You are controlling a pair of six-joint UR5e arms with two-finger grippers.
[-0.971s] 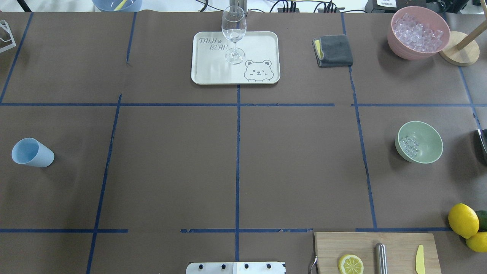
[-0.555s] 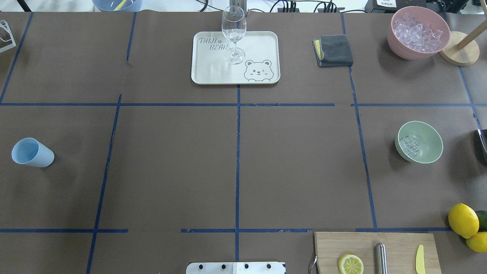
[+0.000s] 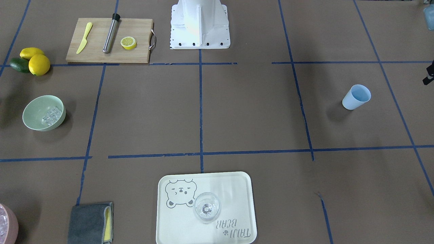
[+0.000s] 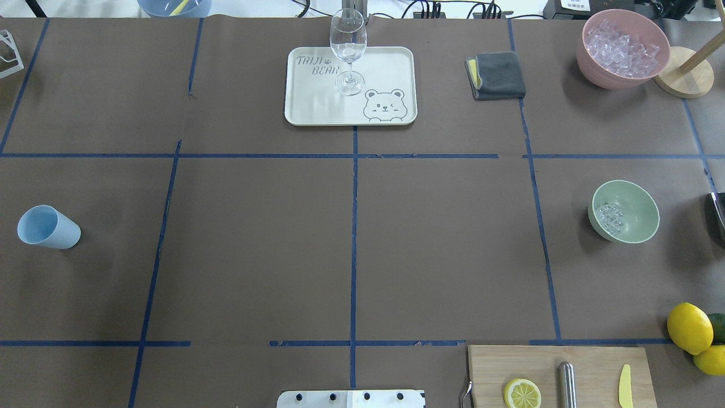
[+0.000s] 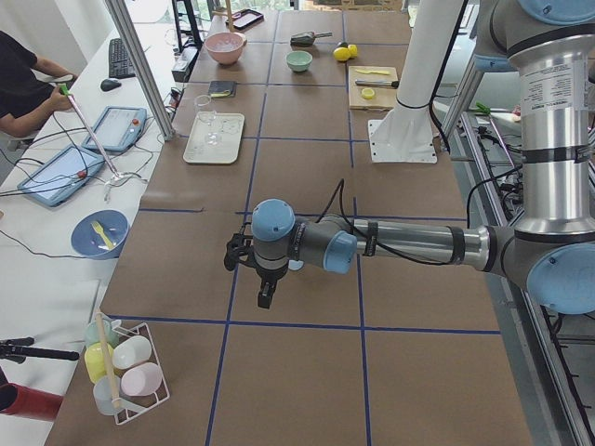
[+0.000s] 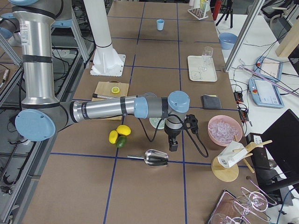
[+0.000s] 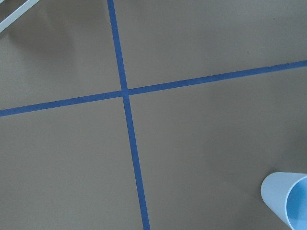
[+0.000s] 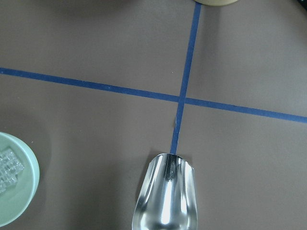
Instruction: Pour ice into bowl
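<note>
Ice [image 4: 610, 218] in bowl [image 4: 639, 211] on robot's right, cup [image 4: 48, 228] on left, glass [image 4: 348, 50] on tray [image 4: 391, 68].

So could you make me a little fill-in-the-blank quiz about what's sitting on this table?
1. The bowl holding only a little ice is ___ in colour.
2. The wine glass stands on a ___ with a bear drawn on it.
3. On the cutting board lies half a ___.
4. The cup standing alone, far from the bowl, is ___.

Missing words: green; tray; lemon; blue.
</note>
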